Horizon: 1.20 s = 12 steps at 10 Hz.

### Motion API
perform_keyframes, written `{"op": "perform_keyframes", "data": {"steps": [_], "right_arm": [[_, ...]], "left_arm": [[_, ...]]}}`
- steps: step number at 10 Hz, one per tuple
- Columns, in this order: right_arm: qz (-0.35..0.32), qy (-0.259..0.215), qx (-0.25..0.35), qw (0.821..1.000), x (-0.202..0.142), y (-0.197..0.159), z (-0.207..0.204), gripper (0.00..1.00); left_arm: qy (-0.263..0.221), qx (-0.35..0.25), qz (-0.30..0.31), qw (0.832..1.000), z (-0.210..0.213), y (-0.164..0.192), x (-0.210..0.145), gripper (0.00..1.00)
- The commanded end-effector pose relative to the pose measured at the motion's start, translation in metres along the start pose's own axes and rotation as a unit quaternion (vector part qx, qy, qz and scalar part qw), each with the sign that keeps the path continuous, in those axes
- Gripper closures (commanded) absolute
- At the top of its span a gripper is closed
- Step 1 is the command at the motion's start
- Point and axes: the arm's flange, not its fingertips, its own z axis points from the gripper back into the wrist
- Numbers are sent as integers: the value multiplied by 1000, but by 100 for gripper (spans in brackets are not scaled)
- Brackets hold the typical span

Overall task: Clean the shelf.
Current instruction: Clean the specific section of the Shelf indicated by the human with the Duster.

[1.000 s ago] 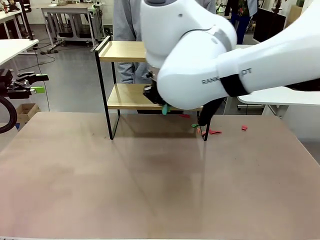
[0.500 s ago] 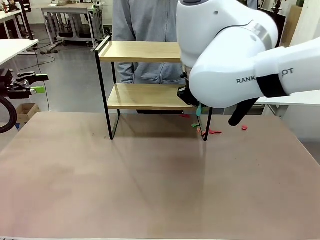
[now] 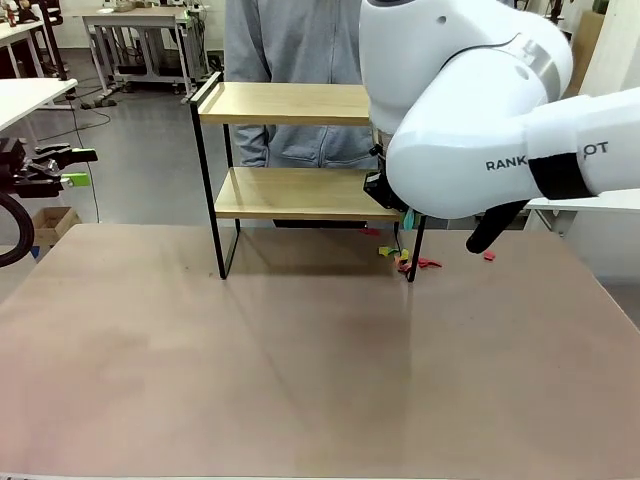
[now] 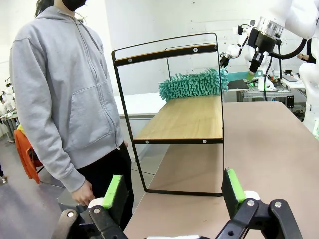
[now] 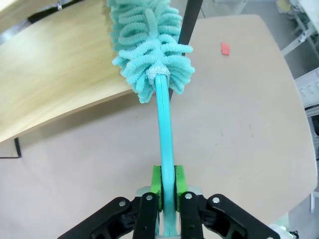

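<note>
Teal duster (image 5: 149, 50) in right claw (image 5: 168, 185) has swept to shelf (image 3: 290, 192) rt end.

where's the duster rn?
Right wrist view: duster handle in the right gripper, head on the shelf's lower board at its right end.

Table (image 3: 300, 380): matte brown top.
Paper scraps (image 3: 415, 263): red, green and yellow, clustered at the table's far right; one red scrap (image 3: 488, 255) lies apart.
Person (image 4: 65, 99): grey hooded top, standing at the far side.
Cardboard box (image 3: 55, 222): on the floor, left.
</note>
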Motion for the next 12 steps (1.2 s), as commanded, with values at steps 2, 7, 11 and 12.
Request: {"op": "perform_keyframes", "data": {"steps": [2, 7, 11, 12], "right_arm": [[25, 8, 49, 998, 1, -10, 12, 86], [168, 57, 227, 958, 11, -64, 25, 86], [307, 64, 351, 882, 10, -87, 39, 86], [338, 67, 374, 861, 9, -94, 44, 86]], "left_arm": [[1, -2, -3, 1000, -1, -1, 3, 0], [1, -2, -3, 1000, -1, -1, 3, 0], [1, -2, -3, 1000, -1, -1, 3, 0], [1, -2, -3, 1000, -1, -1, 3, 0]]}}
